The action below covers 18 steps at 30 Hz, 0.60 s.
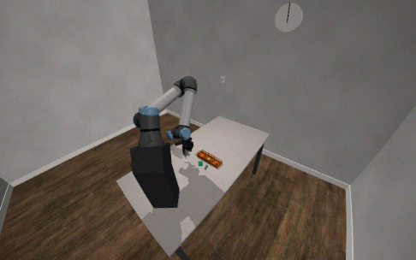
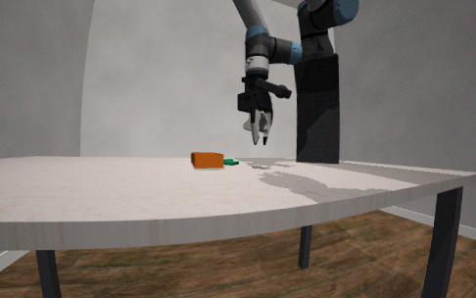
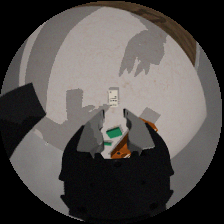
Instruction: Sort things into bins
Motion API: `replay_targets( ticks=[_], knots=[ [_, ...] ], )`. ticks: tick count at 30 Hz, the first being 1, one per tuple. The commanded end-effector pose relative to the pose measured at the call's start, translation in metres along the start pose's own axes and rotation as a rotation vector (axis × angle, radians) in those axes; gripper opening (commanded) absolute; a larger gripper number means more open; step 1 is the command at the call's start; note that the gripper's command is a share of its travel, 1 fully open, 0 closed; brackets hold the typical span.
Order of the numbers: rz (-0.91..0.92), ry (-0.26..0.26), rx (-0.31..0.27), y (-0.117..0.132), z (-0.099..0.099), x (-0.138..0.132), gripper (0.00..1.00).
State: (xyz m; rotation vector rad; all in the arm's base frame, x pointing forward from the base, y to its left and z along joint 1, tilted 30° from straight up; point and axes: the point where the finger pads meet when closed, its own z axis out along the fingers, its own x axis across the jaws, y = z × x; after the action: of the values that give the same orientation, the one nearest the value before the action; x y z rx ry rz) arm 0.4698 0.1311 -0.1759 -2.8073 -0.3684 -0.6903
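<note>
My gripper (image 1: 186,154) (image 2: 260,143) (image 3: 113,109) is partly open and empty, pointing down above the table. Below it a small white piece with dark marks (image 2: 261,167) (image 3: 113,98) lies flat; in the wrist view it shows just beyond the fingertips. The orange bins (image 1: 212,163) (image 2: 208,160) (image 3: 121,146) form an upright row beside the gripper, partly hidden by a finger in the wrist view. Their labels cannot be read. A green block (image 1: 200,163) (image 3: 114,132) and a smaller green piece (image 1: 205,167) (image 3: 108,143) lie on the table beside the bins.
The table (image 1: 235,132) (image 2: 122,196) carries these things. The arm's black pedestal (image 1: 155,180) (image 2: 317,113) stands at one side. Shadows of the arm fall across the table top.
</note>
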Motion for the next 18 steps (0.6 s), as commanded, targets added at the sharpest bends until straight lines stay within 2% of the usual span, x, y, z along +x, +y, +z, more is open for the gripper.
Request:
replay_targets(
  ticks=[1,18],
  knots=[
    [0.001,0.006,-0.007,-0.016,0.000,-0.003,0.24],
    [0.001,0.006,-0.007,-0.003,0.000,0.000,0.24]
  ],
)
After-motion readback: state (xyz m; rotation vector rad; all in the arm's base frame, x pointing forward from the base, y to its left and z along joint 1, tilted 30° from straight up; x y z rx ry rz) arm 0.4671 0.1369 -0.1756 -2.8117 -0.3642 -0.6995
